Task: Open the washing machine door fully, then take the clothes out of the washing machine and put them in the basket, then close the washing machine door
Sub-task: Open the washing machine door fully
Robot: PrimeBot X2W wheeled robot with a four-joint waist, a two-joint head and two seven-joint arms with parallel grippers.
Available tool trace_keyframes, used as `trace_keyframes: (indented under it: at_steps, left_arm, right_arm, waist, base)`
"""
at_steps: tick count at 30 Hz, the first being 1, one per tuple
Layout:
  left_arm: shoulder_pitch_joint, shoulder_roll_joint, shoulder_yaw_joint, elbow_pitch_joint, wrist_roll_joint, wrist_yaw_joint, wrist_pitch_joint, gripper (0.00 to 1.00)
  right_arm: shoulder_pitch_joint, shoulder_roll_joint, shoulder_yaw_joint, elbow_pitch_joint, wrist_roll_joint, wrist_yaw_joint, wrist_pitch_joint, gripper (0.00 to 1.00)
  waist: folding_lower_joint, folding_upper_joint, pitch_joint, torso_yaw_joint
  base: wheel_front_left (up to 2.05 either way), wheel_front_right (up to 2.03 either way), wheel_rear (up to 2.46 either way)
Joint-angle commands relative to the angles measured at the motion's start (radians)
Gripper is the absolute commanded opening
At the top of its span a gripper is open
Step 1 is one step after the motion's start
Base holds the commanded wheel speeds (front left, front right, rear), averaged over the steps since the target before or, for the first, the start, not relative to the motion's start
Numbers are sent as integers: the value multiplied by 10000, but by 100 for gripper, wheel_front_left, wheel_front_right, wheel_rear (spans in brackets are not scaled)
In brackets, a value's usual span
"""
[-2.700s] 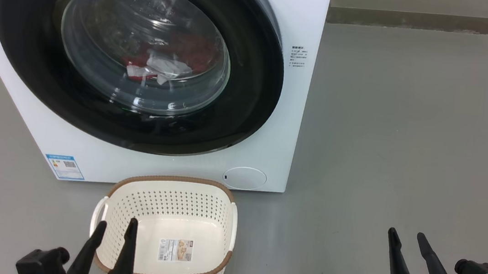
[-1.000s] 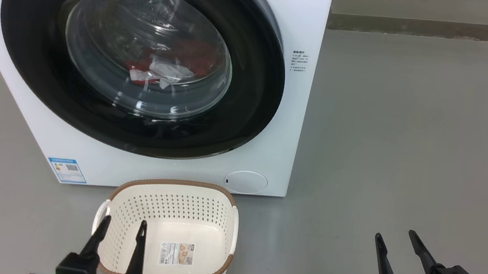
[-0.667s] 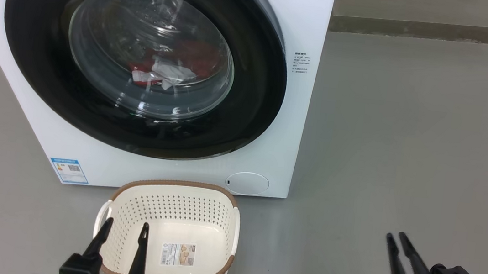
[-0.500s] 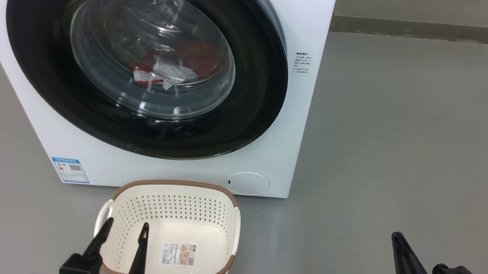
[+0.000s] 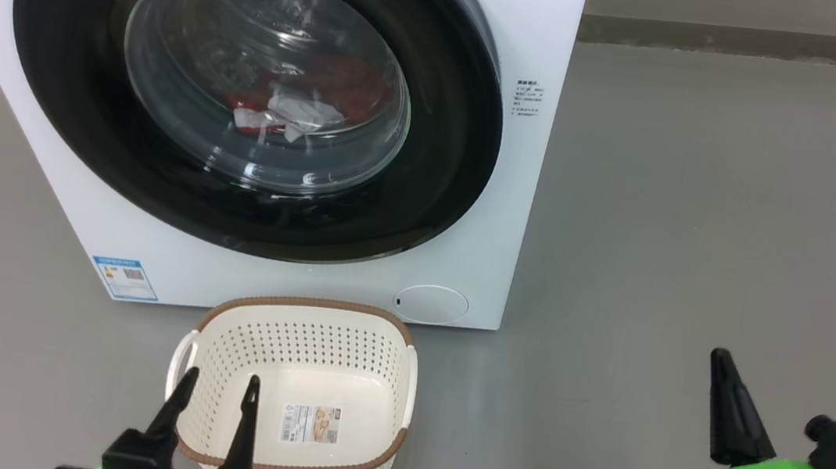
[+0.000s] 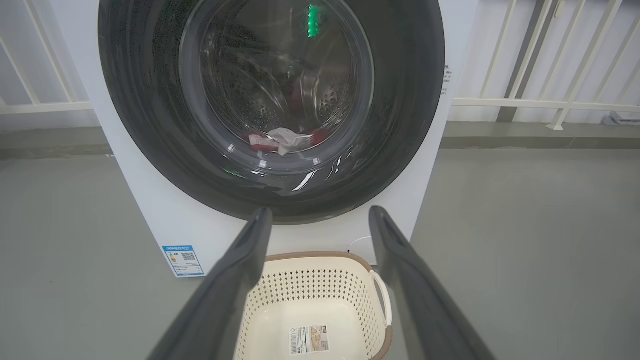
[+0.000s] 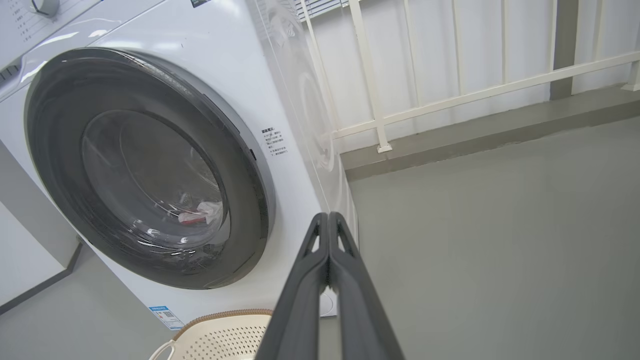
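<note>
We judge the door (image 5: 447,151), shut on the front of the machine (image 5: 528,200), stiff and glossy-slick, so our right gripper (image 5: 721,357), fingers pressed together and empty, should hook its right edge, while our left gripper (image 5: 222,376) hangs spread wide by the basket (image 5: 315,305).

Soft, even light fills all three views, bright enough that the grey floor (image 5: 703,220) carries only a faint shadow just right of the basket (image 5: 312,304), and a pinkish cast tints the top left corner of my head view. The glass of the washing machine door (image 6: 150,125) throws back white streaks of glare and, in my left wrist view, a green glint near its top. Both wrist views bow at the edges, so the railing (image 7: 370,75) leans, and my left end effector (image 6: 320,212) looks soft so close to the lens.
</note>
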Motion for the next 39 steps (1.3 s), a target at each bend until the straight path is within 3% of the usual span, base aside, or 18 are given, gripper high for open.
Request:
trace_keyframes:
  at_steps: [1,2,7,12,18,30,39]
  left_arm:
    - [-527,99,259,-316,-25,79,-122,100]
    - [-527,99,259,-316,-25,79,-122,100]
    - [-667,93,181,-411,-54,46,-122,100]
    - [-877,91,183,-646,-70,64,-122,100]
    - [-1215,82,91,-884,-50,49,-122,100]
    - [-2166,38,-270,-1181,-205,122,-122,100]
    - [-2803,19,-786,-1416,-349,180,-122,100]
  right_arm:
    - [-638,-131,186,-67,828,-7,-136,0]
    - [-638,-131,186,-67,828,-7,-136,0]
    - [-1446,-131,320,600,3438,-7,7,0]
    - [-2565,-131,200,1120,5840,-7,863,0]
    - [-3986,-324,-202,1846,7725,-7,2006,0]
    - [-6602,-1292,-67,3073,8900,-7,3740,0]
    - [-8322,-1509,-13,3970,9721,-7,5084,0]
  waist:
    - [0,-1,79,43]
    - [0,-1,79,43]
    - [0,-1,276,150]
    - [0,-1,743,231]
    - [0,-1,1358,436]
    - [0,-1,2960,1152]
    - [0,-1,3864,1685]
  base:
    - [0,0,0]
    - [0,0,0]
    - [0,0,0]
    - [0,0,0]
    - [0,0,0]
    - [0,0,0]
    - [0,0,0]
